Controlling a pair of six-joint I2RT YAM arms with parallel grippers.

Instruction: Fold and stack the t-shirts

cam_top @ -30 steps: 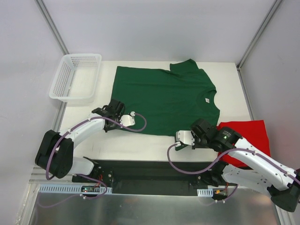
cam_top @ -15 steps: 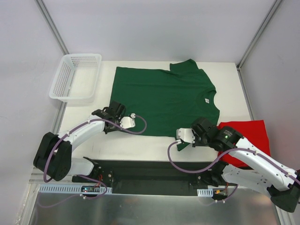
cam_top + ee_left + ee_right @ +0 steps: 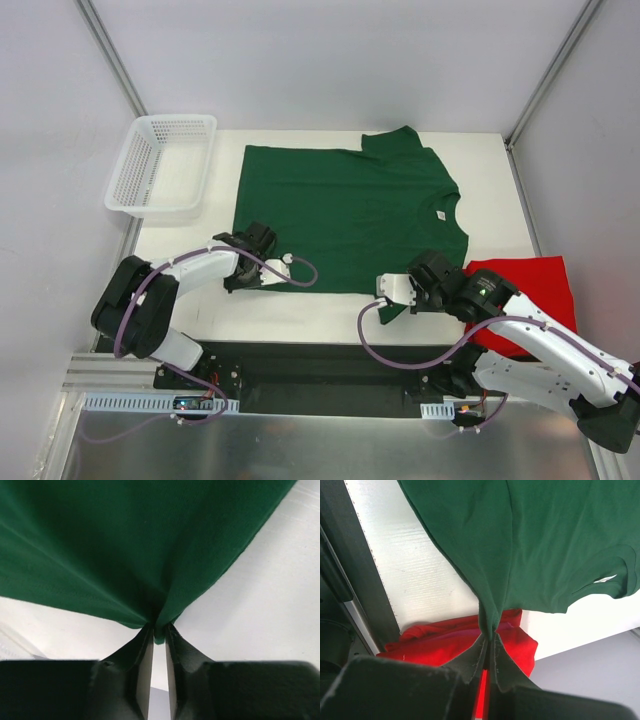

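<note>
The dark green t-shirt [image 3: 350, 210] lies spread flat on the white table [image 3: 310, 310], collar to the right. My left gripper [image 3: 240, 277] is at its near-left corner. In the left wrist view that gripper [image 3: 158, 632] is shut on a pinch of the green t-shirt [image 3: 125, 545], which fans out from the tips. My right gripper [image 3: 388, 300] holds the shirt's near-right edge. In the right wrist view it [image 3: 490, 641] is shut on a gathered fold of the green t-shirt [image 3: 545, 540]. The red t-shirt [image 3: 530, 290] lies crumpled at the right edge, partly under my right arm, and shows as the red t-shirt [image 3: 445, 640] behind the jaws.
A white mesh basket [image 3: 160, 165] stands at the table's far-left corner. A black mounting rail [image 3: 320, 370] runs along the near edge between the arm bases. Grey enclosure walls close in the back and both sides.
My left gripper has slid toward the near edge, dragging the green shirt's near-left corner with it. The right gripper has stayed in place, still holding its fold.
</note>
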